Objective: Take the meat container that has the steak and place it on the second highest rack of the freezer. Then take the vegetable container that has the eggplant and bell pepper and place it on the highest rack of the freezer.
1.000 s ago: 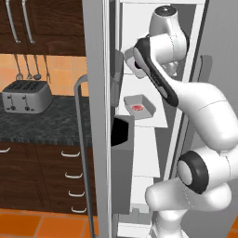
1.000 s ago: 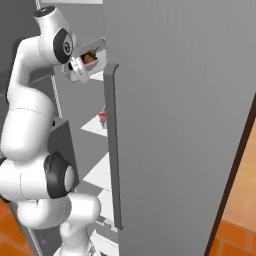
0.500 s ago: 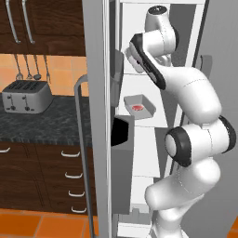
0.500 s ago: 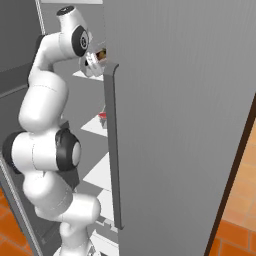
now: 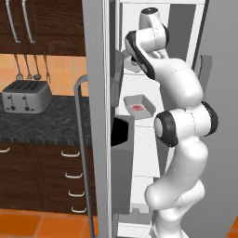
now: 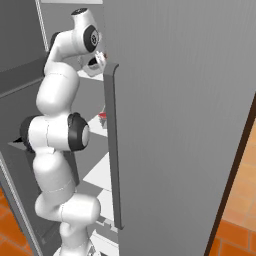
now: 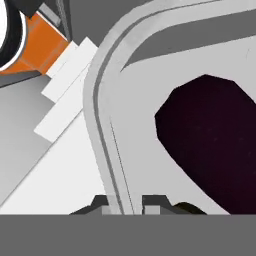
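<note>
The steak tray (image 5: 139,105) sits on a freezer (image 6: 175,100) shelf — done, apparently. The gripper (image 7: 125,202) pinches the vegetable tray's rim (image 7: 102,125), eggplant (image 7: 215,135) inside — placing it remains.

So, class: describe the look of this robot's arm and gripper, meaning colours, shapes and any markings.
The glossy white rounded arm is built of bulging segments joined by dark grey disc-shaped joints. Its small gripper ends in two dark finger tips. No cables or markings are visible.
</note>
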Robot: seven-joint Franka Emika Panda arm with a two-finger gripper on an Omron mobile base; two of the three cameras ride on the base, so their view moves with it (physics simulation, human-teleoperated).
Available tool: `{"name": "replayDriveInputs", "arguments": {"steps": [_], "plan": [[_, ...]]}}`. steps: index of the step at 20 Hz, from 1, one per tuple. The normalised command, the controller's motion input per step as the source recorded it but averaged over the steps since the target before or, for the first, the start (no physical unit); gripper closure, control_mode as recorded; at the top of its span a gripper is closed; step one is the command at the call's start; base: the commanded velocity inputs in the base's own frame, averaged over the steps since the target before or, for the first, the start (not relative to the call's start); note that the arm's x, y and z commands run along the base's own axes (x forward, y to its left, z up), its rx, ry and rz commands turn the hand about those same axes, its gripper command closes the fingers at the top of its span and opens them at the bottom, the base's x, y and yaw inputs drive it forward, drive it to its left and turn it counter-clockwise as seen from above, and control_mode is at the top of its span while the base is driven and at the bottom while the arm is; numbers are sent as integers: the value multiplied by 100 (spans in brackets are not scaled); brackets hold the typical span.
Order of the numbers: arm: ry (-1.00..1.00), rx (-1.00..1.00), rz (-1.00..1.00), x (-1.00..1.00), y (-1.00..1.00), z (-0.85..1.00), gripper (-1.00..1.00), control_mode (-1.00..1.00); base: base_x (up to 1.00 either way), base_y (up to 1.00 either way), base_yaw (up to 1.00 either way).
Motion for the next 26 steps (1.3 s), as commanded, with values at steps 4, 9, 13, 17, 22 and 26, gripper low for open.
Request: {"name": "replayDriveInputs", "arguments": {"steps": [4, 9, 13, 17, 22, 26], "plan": [[1, 0, -14, 40, 0, -8, 100, -100, 0, 0, 0], [0, 0, -35, 2, -6, -15, 100, -100, 0, 0, 0], [0, 0, -5, 0, 0, 0, -100, -100, 0, 0, 0], [-9, 0, 0, -30, 0, 0, -100, -100, 0, 0, 0], [-24, 0, 0, -85, 0, -19, -100, -100, 0, 0, 0], [-33, 0, 1, -94, 0, -23, -100, -100, 0, 0, 0]]}}
